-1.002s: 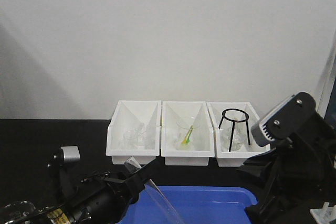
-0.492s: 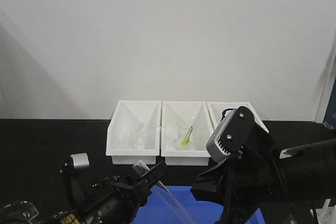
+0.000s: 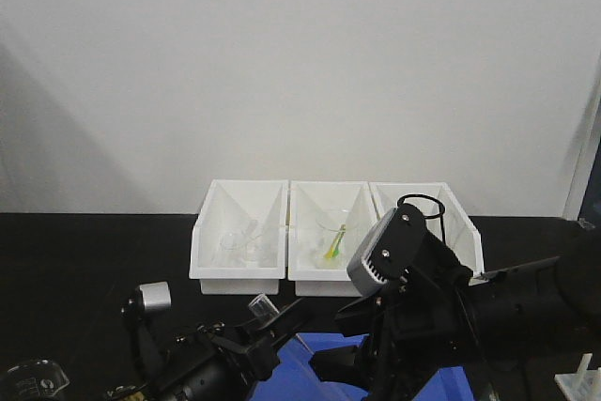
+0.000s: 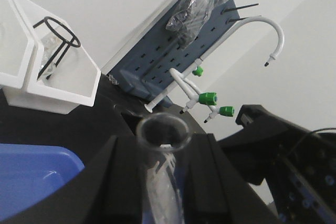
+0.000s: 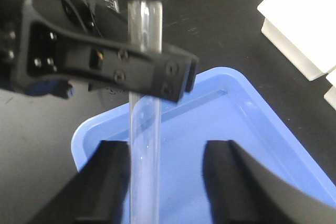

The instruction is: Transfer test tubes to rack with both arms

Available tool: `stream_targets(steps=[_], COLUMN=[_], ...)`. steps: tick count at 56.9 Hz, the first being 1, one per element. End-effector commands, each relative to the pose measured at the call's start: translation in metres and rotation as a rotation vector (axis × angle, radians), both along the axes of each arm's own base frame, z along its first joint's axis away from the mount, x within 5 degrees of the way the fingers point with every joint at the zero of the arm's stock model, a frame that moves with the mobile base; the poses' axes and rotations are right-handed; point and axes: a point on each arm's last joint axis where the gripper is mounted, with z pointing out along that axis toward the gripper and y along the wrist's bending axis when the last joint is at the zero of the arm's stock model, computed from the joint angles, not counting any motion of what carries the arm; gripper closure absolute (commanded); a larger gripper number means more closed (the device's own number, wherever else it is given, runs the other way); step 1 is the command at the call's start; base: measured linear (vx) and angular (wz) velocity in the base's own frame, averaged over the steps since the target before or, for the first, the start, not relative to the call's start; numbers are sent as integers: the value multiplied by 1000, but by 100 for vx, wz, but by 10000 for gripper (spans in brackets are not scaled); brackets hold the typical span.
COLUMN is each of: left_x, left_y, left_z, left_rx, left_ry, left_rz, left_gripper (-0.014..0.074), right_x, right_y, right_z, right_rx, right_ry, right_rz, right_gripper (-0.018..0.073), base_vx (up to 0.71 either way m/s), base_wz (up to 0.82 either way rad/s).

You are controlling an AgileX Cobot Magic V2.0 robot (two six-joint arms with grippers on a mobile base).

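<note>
**Test tube between two claws, above the blue tray**

Clamped in the left gripper (image 4: 161, 148): one test tube (image 4: 164, 184), fingers closed tight on the glass, flared rim free beyond them; further down, over the blue tray (image 5: 226, 124). Around the lower part, the right gripper (image 5: 167, 148), fingers wide apart, holding nothing; tube just beside one finger, well off the other. Behind, three white bins (image 3: 333, 271) in a row at the wall; in the right one a black ring stand (image 4: 56, 38), partly hidden in the front view by the right arm (image 3: 488, 316); most of the tray hidden too, behind both arms. Rack (image 3: 582, 384) only at the lower right edge, well apart from the tube; beaker (image 3: 23, 384) at the lower left.
</note>
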Motion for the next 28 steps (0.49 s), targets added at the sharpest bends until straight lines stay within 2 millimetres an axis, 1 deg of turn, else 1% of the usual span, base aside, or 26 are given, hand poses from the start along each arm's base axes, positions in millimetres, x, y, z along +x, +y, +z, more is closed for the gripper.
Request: stream_targets(steps=[1,10,15,22,28], left_x=[-2,-3,-3,-2,-1], left_y=[-3,-6,-8,-13,-14], left_z=[26,24,26,33,35], left_rx=[-98,-81,-47,-37,-37], left_ry=[-120,-130,-179,-220,-225], left_rz=[-32,-51,-69,-101,-103], left_gripper=[611,611,611,611,611], right_x=[-1,0,1,1,1], right_y=[0,3,4,7,9], right_z=[23,13,9,5,5], right_rx=[65,59,65,50,52], right_ry=[-64,6,47,59,53], right_rz=[-27,3,0,16,13], right_gripper=[94,95,96,96,97], base_vx=[0,0,0,0,0], base_wz=[0,0,0,0,0])
